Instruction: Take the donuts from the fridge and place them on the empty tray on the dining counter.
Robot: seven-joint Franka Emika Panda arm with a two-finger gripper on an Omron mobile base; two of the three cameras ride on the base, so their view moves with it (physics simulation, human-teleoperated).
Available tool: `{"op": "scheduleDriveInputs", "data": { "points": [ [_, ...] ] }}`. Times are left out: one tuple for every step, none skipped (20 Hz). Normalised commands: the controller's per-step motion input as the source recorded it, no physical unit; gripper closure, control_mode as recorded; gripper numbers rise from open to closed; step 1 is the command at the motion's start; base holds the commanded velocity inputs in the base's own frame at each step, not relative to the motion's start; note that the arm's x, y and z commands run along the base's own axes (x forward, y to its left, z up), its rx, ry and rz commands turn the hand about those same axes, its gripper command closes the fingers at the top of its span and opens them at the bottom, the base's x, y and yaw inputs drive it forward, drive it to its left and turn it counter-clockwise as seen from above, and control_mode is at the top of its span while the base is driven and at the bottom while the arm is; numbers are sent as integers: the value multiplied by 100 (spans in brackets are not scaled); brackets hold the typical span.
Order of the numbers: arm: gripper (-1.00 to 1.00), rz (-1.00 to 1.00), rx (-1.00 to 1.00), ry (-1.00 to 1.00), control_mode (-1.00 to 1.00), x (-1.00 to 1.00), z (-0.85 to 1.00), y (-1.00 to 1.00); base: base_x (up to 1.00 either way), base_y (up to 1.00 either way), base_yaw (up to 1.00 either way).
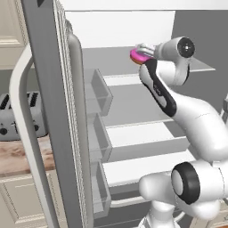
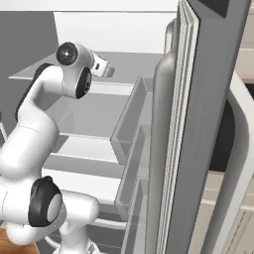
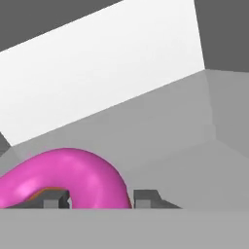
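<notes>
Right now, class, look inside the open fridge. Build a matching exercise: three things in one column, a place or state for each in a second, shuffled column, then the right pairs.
Things:
1. pink donut
2. tool
3. door bins

Places or states:
A. stacked one above another on the inside of the open fridge door
B. above the top grey shelf, between two dark fingertips
C. closed around the icing ring

Pairs: 1-B, 2-C, 3-A
</notes>
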Motion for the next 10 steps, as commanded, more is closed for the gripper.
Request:
{"op": "scheduleDriveInputs", "data": {
  "points": [
    [100,0,2,33,-100,-100,53,0,0,0,0],
    [100,0,0,2,-100,-100,0,0,0,0,0],
    [100,0,0,-7,-100,-100,-20,0,0,0,0],
    [100,0,0,-23,-100,-100,-65,0,0,0,0],
    [100,0,0,-38,-100,-100,-89,0,0,0,0],
    [100,0,0,-51,-100,-100,-100,0,0,0,0],
    [100,0,0,-58,-100,-100,-100,0,0,0,0],
    [100,0,7,-60,-100,-100,-84,0,0,0,0],
    [100,0,23,-39,-100,-100,0,0,0,0,0],
    [100,0,32,-10,-100,-100,56,-13,0,0,0]
  ]
}}
